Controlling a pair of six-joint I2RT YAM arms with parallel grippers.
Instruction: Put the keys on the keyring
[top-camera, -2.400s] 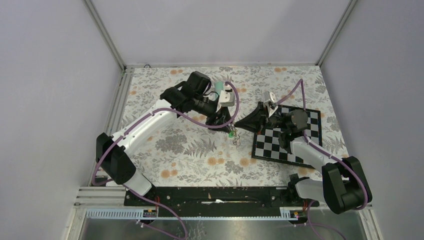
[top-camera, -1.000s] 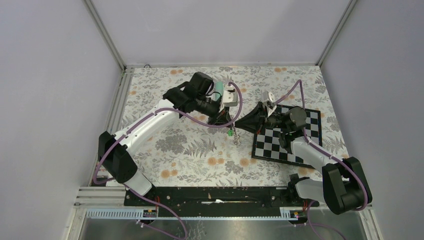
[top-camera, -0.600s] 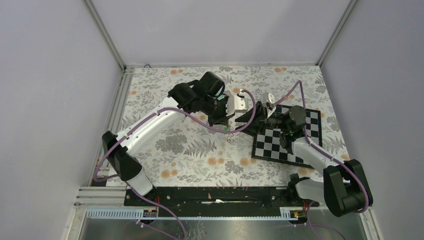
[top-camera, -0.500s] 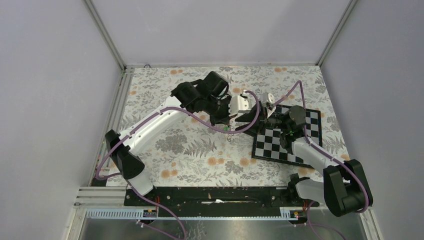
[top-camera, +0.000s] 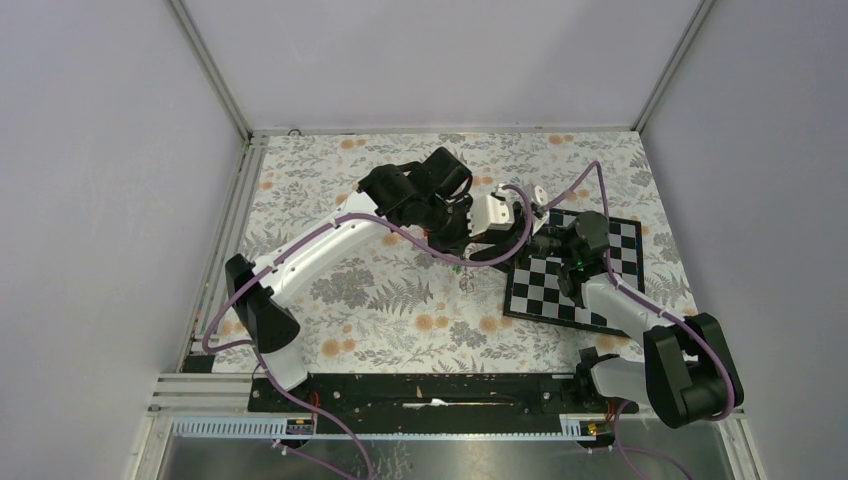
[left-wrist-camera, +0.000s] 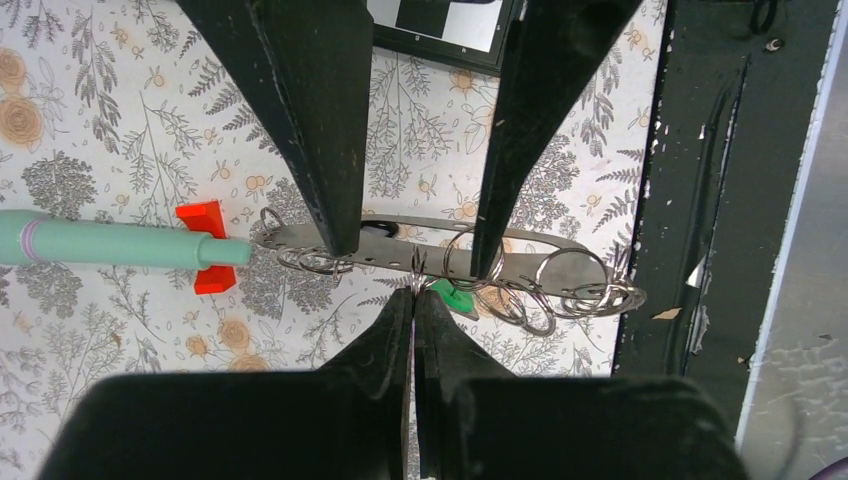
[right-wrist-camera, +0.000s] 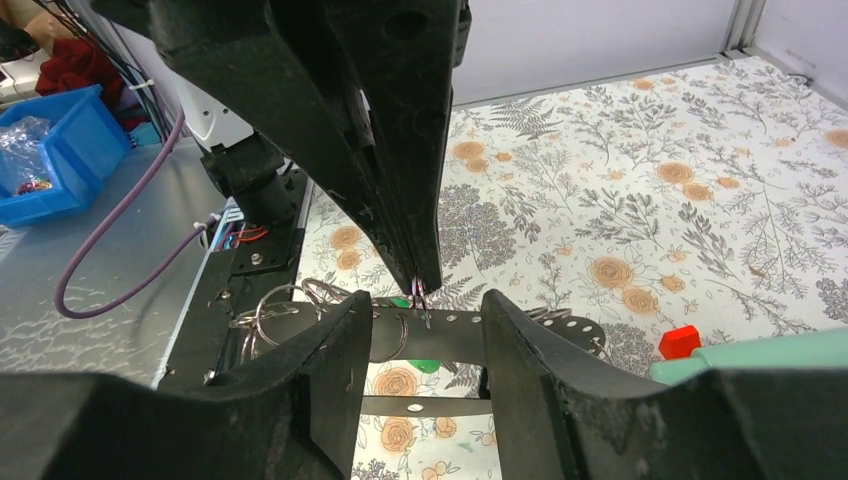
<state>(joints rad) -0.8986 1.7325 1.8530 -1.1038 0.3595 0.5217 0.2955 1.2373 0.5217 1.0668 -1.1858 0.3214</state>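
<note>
The keyring (left-wrist-camera: 400, 229) is a flat grey strap with holes and several wire rings (left-wrist-camera: 575, 285), hanging above the cloth. My left gripper (left-wrist-camera: 413, 293) is shut on one small wire ring threaded on it. The green head of one of the keys (left-wrist-camera: 452, 298) shows just below the strap; the darker key I cannot make out. My right gripper (right-wrist-camera: 428, 300) is open, one finger on each side of a stretch of the keyring (right-wrist-camera: 445, 326). From above, the left gripper (top-camera: 462, 254) meets the right gripper (top-camera: 515, 240) mid-table, the keys (top-camera: 464, 278) dangling below.
A teal stick (left-wrist-camera: 110, 243) with a red base (left-wrist-camera: 205, 218) lies on the floral cloth beside the strap's end. A chessboard (top-camera: 570, 290) lies under the right arm. The black base rail (left-wrist-camera: 700, 150) runs along the near edge.
The left gripper turned and shut on its ring. The right gripper's fingers spread apart. The left wrist now covers the teal stick in the top view.
</note>
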